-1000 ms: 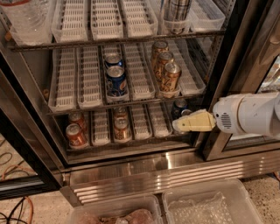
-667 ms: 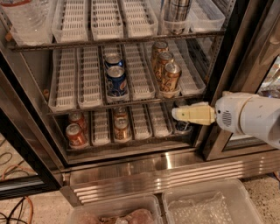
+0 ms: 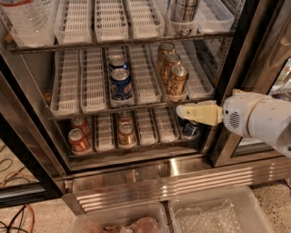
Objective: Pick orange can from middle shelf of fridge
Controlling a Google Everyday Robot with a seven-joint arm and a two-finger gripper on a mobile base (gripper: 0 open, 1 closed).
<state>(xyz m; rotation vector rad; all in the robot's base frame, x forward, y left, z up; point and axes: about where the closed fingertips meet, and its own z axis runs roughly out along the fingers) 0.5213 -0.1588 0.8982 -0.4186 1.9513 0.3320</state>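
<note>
The fridge [image 3: 182, 179] stands open in front of me. Its middle shelf [image 3: 68, 108] carries white slotted can lanes. Three amber-orange cans stand in one lane at the right of it, the front one [image 3: 177, 79] near the shelf's front edge and the other two [image 3: 168, 63] behind it. Two blue cans [image 3: 120, 84] stand in a lane to their left. My gripper [image 3: 182, 111], pale yellow on a white arm [image 3: 259, 118], reaches in from the right. It is just below and in front of the front orange can, at the shelf's front edge, and touches no can.
The lower rack holds red-orange cans [image 3: 78, 140] [image 3: 126, 134] and a dark can [image 3: 191, 129] under my gripper. The top rack holds a silver can [image 3: 184, 13] and a clear bottle [image 3: 27, 18]. The dark door frame [image 3: 248, 50] stands at the right. Two plastic bins [image 3: 218, 214] lie on the floor.
My gripper has risen from the level of the lower rack to the front edge of the middle shelf, and moved slightly left. The cans have not moved.
</note>
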